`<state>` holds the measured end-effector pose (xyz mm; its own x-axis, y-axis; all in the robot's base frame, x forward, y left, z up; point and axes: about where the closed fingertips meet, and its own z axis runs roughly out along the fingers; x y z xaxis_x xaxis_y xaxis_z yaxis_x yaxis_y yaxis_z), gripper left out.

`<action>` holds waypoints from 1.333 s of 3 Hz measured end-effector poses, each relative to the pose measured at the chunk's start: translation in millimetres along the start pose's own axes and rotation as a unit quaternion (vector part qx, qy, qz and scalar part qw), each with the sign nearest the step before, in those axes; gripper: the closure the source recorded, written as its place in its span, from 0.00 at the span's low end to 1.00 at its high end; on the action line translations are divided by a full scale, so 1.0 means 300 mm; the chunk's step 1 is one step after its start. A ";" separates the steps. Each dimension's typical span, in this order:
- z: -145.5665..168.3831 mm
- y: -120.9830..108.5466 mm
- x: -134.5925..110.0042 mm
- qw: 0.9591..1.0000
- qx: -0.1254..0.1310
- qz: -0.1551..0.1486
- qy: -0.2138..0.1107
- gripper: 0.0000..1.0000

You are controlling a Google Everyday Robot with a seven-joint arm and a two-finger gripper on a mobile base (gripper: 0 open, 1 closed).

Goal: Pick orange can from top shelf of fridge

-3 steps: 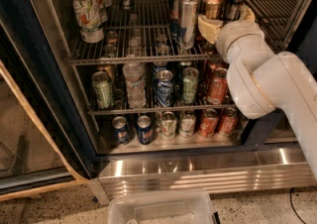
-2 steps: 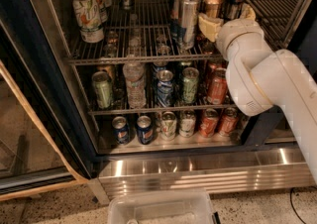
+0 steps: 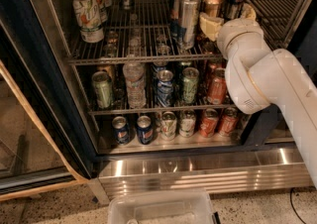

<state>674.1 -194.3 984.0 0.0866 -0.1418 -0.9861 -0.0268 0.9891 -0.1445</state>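
Little has been moved since the earlier frame: the pincer [image 3: 214,24] is held at upper right on the top shelf [image 3: 138,58], just before one of the orange cans [image 3: 214,3]. It is not clenched. One silver-and-blue can [image 3: 188,19], apparently touching, could be toppled by a sideways nudge.
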 end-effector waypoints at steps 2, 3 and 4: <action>0.085 0.007 0.022 1.000 0.009 0.000 0.009 0.34; 0.094 0.015 0.023 1.000 0.010 0.002 0.008 0.40; 0.138 0.060 0.009 1.000 0.007 0.011 0.002 0.37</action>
<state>715.1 -175.2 982.1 0.0829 -0.1198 -0.9893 -0.0152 0.9925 -0.1215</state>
